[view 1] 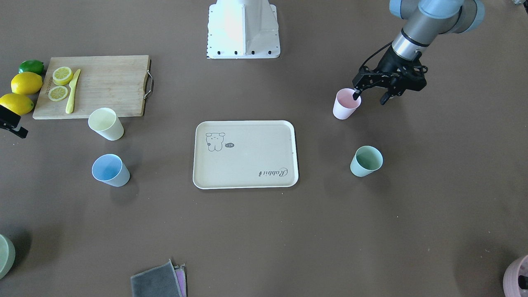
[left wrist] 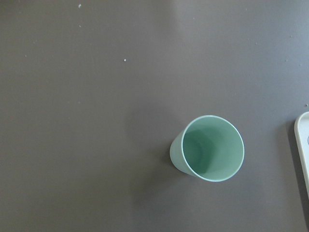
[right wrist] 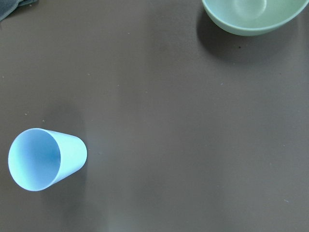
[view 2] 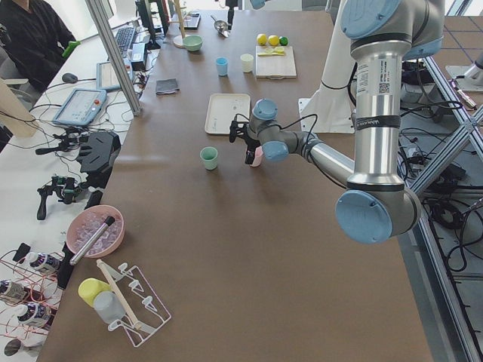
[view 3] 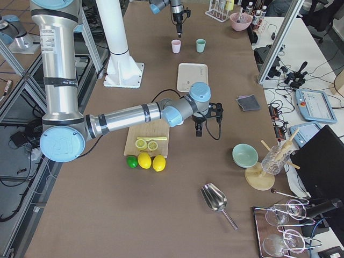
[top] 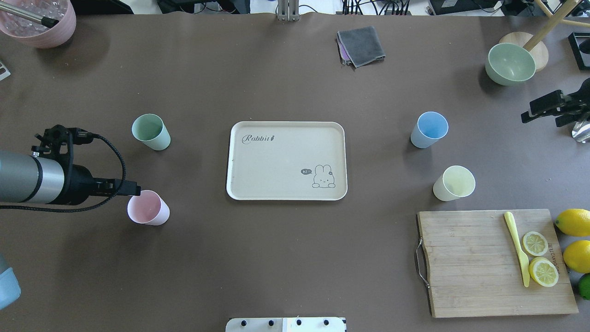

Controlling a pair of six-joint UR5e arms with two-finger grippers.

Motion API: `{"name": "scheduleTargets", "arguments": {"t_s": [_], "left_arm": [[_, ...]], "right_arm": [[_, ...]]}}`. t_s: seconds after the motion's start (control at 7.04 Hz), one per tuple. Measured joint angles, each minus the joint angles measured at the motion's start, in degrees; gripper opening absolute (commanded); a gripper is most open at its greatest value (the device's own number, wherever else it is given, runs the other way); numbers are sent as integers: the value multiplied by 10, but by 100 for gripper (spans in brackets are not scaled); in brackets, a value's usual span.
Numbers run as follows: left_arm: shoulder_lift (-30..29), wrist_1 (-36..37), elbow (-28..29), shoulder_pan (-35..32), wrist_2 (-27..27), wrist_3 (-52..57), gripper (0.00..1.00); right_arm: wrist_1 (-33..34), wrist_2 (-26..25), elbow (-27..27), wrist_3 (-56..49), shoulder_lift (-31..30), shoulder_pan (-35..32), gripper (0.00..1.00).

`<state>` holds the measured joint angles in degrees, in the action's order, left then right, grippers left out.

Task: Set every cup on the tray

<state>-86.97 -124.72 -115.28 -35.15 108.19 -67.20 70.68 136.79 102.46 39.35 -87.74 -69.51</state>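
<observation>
the tray (view 1: 246,184) sits bare in the middle of the worktop (view 1: 264,239), so none of the four cups is on it yet. two stand off each of its short ends. this looks laid out so that each arm can serve the pair on its own side.

the pink cup (view 1: 345,105) stands upright off the tray's end on the robot's left, toward the robot's base. the left gripper (view 1: 370,98) is at it with its jaws spread. one finger is still above the rim on the side away from the tray and the other hangs outside the wall. it seems set to pinch the wall rather than span the whole cup, but it is not pressed on it yet, so the cup rests on the worktop.

the mint green cup (view 1: 366,161) stands off the same end of the tray, farther from the base, and nothing touches it.

off the tray's opposite end stand the yellow cup (view 1: 106,123) and the blue cup (view 1: 109,170). the right gripper (top: 546,115) hovers beyond them, well apart from the tray. it appears spread and holds nothing, likely waiting its turn.

my guess is the next move is to pinch the pink wall, then lift it clear of the tray's raised rim.
</observation>
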Motion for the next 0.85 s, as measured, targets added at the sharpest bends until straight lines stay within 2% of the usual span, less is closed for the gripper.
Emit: {"name": "scheduleTargets", "arguments": {"t_s": [0.14, 0.28, 0.43, 0.57, 0.85], "left_arm": [[1, 0, 1, 17, -14, -8, 65], [1, 0, 5, 24, -19, -10, 39], [-2, -1, 14, 27, -21, -11, 7], [-7, -3, 24, 29, -21, -10, 0], [-18, -5, 32, 36, -21, -10, 0]], "right_arm": [[7, 0, 0, 6, 9, 4, 100], [16, -1, 0, 8, 15, 6, 100], [21, -3, 0, 9, 18, 9, 100], [22, -9, 0, 9, 18, 13, 100], [23, -22, -3, 9, 20, 25, 99]]}}
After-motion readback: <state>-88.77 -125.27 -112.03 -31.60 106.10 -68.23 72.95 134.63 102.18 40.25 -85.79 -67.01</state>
